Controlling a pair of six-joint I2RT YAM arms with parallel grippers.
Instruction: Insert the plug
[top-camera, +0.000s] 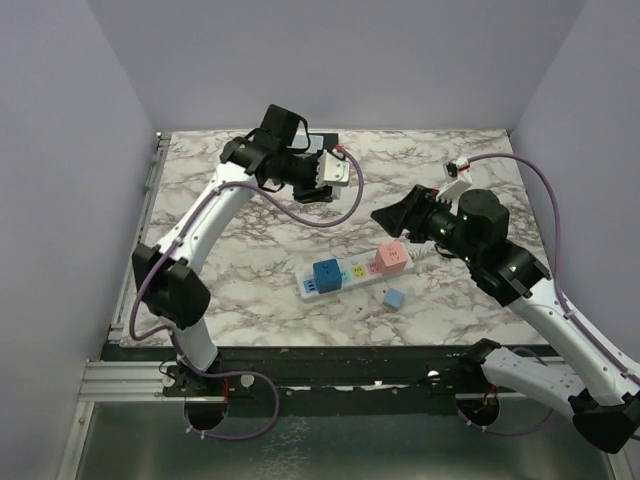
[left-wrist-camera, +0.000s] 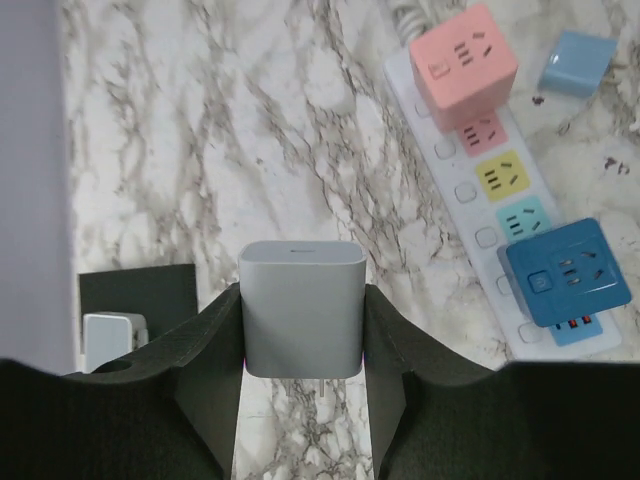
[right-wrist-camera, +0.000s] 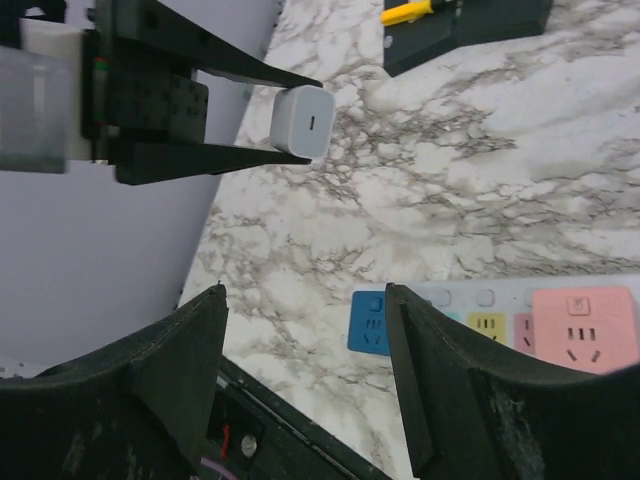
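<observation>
The left gripper (left-wrist-camera: 302, 318) is clamped on the plug (left-wrist-camera: 302, 290), one dark finger pressed flat to each side of the pale grey block. The plug's rounded end sticks out past the fingertips. It hangs above bare marble over the far middle part of the desk (top-camera: 250, 262), well apart from the strip (top-camera: 355, 272).

The right gripper (right-wrist-camera: 305, 295) stands with its fingers apart and nothing between them. It hovers just on the far side of the strip's right end, and its own camera sees the plug held up in the other gripper.

The strip is white and lies on the near middle of the desk, running left to right with its right end a little farther away. A blue cube (top-camera: 324, 275) sits on its left end and a pink cube (top-camera: 392, 257) on its right end. Between them is a row of coloured sockets (pink, yellow and teal in the left wrist view), all uncovered.

A pale blue block (top-camera: 395, 297) lies loose on the desk just near of the strip, below the pink cube and not touching either.

Toward the far edge a black pad (left-wrist-camera: 135, 292) lies flat, with a small white object resting at its edge.
</observation>
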